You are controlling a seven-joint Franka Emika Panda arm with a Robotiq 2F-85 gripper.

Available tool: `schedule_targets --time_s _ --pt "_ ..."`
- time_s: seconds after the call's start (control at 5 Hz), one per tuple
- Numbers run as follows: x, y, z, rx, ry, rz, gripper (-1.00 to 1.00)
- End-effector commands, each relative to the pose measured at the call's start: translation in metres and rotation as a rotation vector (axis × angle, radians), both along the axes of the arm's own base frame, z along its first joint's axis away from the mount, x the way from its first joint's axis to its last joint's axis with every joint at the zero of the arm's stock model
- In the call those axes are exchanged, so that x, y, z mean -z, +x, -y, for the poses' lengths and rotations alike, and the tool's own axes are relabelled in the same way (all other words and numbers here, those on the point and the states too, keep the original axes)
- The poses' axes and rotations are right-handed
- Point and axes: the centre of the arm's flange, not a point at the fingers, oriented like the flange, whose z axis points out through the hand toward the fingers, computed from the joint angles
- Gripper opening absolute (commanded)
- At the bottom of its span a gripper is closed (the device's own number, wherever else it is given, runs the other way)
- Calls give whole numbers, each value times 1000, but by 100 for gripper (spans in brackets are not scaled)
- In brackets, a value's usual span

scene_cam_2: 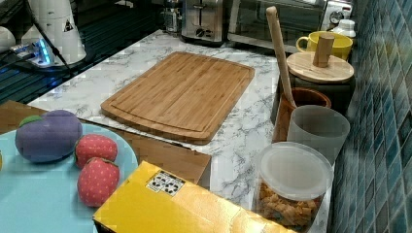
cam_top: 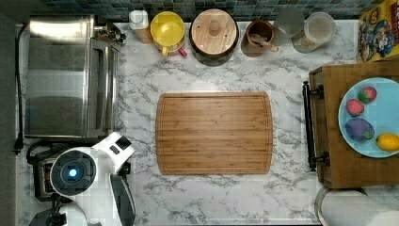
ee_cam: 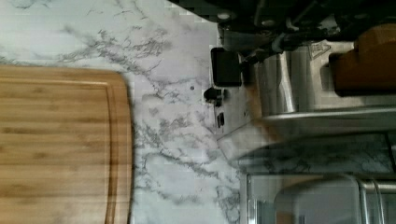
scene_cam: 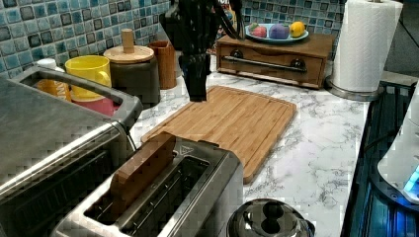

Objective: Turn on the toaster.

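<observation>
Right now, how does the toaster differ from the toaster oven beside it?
The toaster is small and boxy, open on top with two long slots; the toaster oven is far larger, closed on top. The toaster holds a wooden slice in one slot; the toaster oven has a front door with a bar handle. Both are shiny steel, side by side on the marble counter.

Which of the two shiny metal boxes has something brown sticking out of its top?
The small toaster: a brown slice stands in one top slot. The bigger toaster oven beside it has a flat top.
</observation>
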Motion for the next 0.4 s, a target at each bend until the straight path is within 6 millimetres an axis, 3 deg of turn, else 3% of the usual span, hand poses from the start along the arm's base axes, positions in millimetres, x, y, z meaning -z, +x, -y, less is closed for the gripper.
schedule_targets --time_s 0.2,0.4 --pt "50 -11 2 -54 -20 -48 -100" --pt "65 -7 6 -37 -44 -41 -100"
